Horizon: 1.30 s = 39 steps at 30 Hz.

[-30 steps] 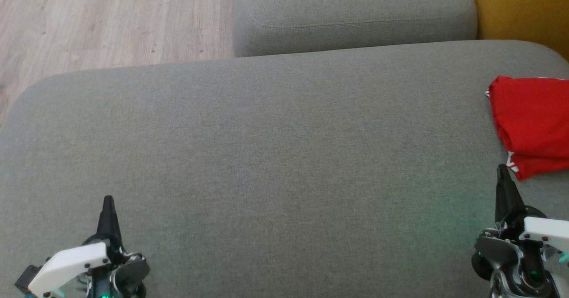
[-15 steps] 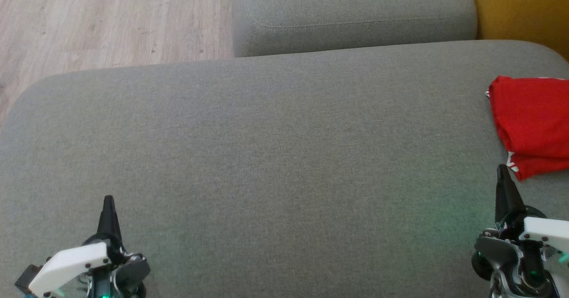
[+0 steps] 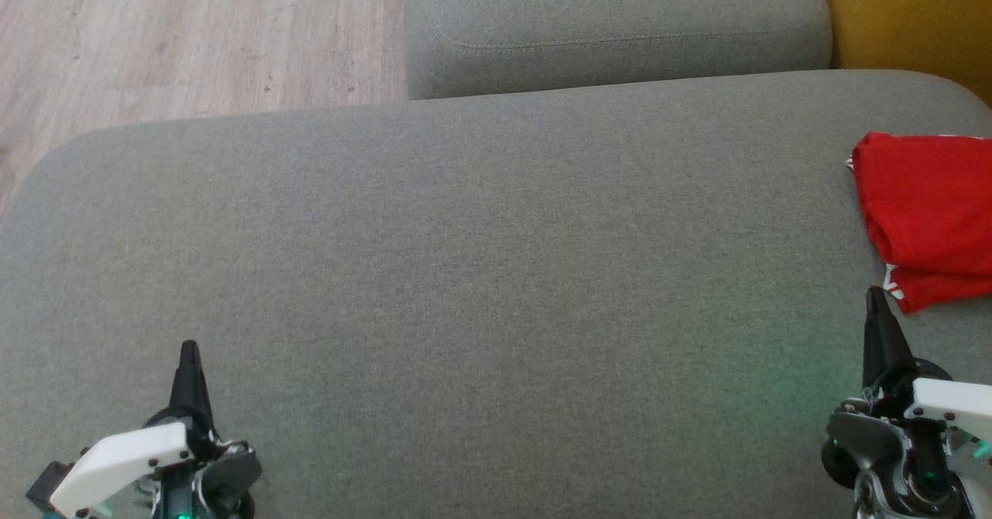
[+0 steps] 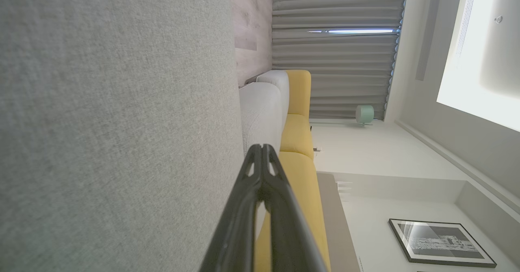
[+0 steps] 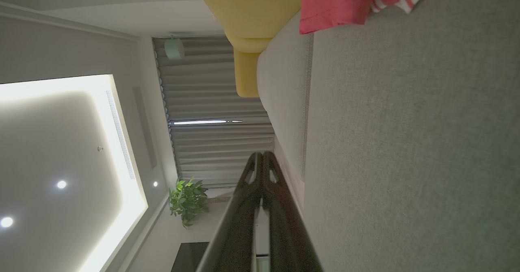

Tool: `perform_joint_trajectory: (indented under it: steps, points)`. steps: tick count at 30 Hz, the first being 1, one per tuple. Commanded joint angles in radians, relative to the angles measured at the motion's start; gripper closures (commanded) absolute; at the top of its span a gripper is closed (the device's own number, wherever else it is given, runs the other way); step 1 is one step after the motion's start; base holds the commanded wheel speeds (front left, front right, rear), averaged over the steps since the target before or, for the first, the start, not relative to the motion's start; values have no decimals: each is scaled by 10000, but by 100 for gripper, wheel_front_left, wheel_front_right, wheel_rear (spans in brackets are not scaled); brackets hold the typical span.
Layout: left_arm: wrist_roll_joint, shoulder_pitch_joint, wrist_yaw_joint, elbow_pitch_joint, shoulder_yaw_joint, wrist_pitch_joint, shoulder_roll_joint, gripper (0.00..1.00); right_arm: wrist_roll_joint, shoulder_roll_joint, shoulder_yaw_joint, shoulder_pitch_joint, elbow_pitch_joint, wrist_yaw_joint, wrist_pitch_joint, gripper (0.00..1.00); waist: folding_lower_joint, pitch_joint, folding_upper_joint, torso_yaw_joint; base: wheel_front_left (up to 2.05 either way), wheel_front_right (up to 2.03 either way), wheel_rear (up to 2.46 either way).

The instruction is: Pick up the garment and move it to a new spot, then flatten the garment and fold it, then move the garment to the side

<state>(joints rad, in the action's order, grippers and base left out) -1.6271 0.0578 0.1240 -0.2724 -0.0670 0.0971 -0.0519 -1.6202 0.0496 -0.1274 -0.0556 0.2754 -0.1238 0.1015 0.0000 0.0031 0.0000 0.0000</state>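
The garment (image 3: 926, 217) is red cloth with a little white trim, folded into a compact pile at the right edge of the grey cushion (image 3: 480, 271); part of it runs past the head view's border. It also shows at the top of the right wrist view as the garment (image 5: 337, 2). My right gripper (image 3: 876, 296) stands shut and empty just below the pile's near corner, close to it but apart. My left gripper (image 3: 188, 348) is shut and empty at the lower left, far from the cloth. In the wrist views the left gripper (image 4: 261, 147) and right gripper (image 5: 262, 155) have their fingertips pressed together.
A second grey cushion (image 3: 620, 23) adjoins the far side. Wooden floor (image 3: 178, 31) lies beyond the cushion's left and far-left edges. A yellow sofa part (image 3: 907, 15) borders the far right.
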Motion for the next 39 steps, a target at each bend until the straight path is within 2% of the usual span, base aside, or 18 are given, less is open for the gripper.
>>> perform_joint_trajectory:
  steps: [1, 39]
  points:
    - [105, 494, 67, 277, -371, 83, -58, 100, 66, 56, 197, -518, -310, -69, 68, 100, 0, 0, 0, 0, 0, 0, 0]
    - [143, 498, 67, 275, -416, 120, -27, 100, 92, 35, 166, -521, -309, -69, 93, 100, 0, 0, 0, 0, 0, 0, 0]
